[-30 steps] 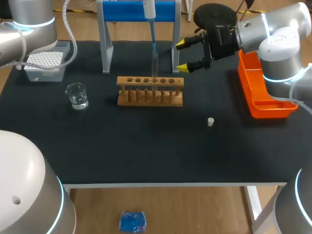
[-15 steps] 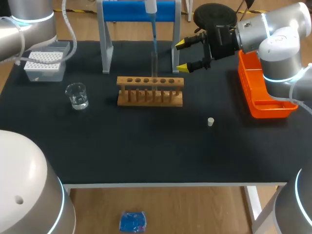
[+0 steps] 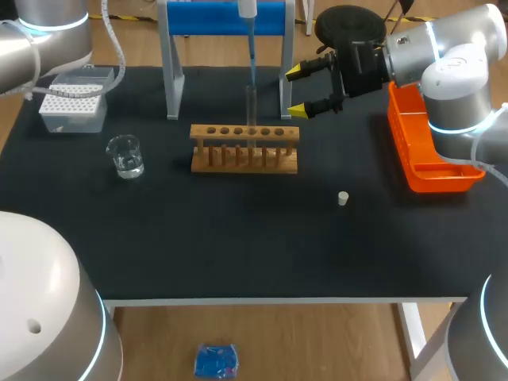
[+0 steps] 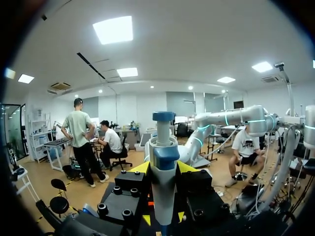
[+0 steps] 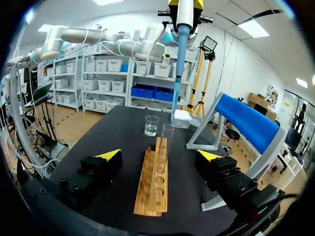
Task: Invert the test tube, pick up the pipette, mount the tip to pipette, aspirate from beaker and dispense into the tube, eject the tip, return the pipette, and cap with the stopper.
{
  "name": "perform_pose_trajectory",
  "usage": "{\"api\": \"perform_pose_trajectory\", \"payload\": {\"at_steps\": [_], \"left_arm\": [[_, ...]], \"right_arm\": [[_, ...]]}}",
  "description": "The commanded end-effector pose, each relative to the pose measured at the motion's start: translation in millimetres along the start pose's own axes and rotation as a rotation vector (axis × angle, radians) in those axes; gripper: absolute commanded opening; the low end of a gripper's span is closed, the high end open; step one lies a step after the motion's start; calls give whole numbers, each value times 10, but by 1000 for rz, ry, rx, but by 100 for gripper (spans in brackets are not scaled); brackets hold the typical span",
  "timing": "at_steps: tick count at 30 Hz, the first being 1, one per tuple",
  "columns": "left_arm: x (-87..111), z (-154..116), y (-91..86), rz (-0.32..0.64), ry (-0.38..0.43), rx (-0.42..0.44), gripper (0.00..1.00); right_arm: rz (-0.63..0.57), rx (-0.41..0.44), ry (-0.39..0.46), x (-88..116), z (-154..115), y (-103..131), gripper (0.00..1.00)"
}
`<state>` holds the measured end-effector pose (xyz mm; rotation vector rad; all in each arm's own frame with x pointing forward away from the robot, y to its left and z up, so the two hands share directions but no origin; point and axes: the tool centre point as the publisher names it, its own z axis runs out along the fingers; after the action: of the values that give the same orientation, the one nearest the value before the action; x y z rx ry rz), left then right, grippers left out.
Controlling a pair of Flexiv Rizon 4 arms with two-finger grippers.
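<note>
My left gripper (image 4: 163, 169) is shut on the white and blue pipette (image 4: 163, 147). In the head view the pipette (image 3: 248, 11) hangs at the back middle, its blue tip (image 3: 252, 63) pointing down over the clear test tube (image 3: 251, 107). That tube stands upright in the wooden rack (image 3: 244, 149). In the right wrist view the pipette (image 5: 184, 29) hangs above the tube (image 5: 167, 140) and rack (image 5: 156, 182), ahead of my right gripper (image 5: 160, 155). My right gripper (image 3: 302, 91) stands open and empty, just right of the tube. A white stopper (image 3: 343, 198) lies on the mat.
A beaker (image 3: 125, 155) with water stands left of the rack. The tip box (image 3: 73, 103) is at the back left, the blue pipette stand (image 3: 226, 20) behind the rack, and an orange tray (image 3: 432, 155) at the right edge.
The pipette has drifted slightly to the right above the tube, and my left arm's elbow has shifted at the back left. My right arm has not moved.
</note>
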<state>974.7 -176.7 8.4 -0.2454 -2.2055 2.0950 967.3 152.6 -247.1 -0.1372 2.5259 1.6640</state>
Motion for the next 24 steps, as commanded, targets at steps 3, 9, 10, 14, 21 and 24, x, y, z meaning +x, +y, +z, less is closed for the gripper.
{"api": "perform_pose_trajectory", "payload": {"at_steps": [3, 9, 10, 14, 21, 24], "left_arm": [[1, -3, 47, -8, -5, 7, 0], [-2, -12, 97, -19, -7, 14, 0], [-3, -12, 108, -21, -7, 15, 0], [-13, -11, 156, -35, -8, 17, 0], [-27, -17, 220, -55, -8, 25, 0], [-34, -21, 245, -74, -11, 13, 0]], "right_arm": [[-1, 0, 1, -1, -3, -4, 100], [-1, 0, 1, -1, -3, -4, 100], [-1, 0, 1, -1, -3, -4, 100], [-1, 0, 1, -1, -3, -4, 100], [-1, 0, 1, -1, -3, -4, 100], [-1, 0, 1, -1, -3, -4, 100]]}}
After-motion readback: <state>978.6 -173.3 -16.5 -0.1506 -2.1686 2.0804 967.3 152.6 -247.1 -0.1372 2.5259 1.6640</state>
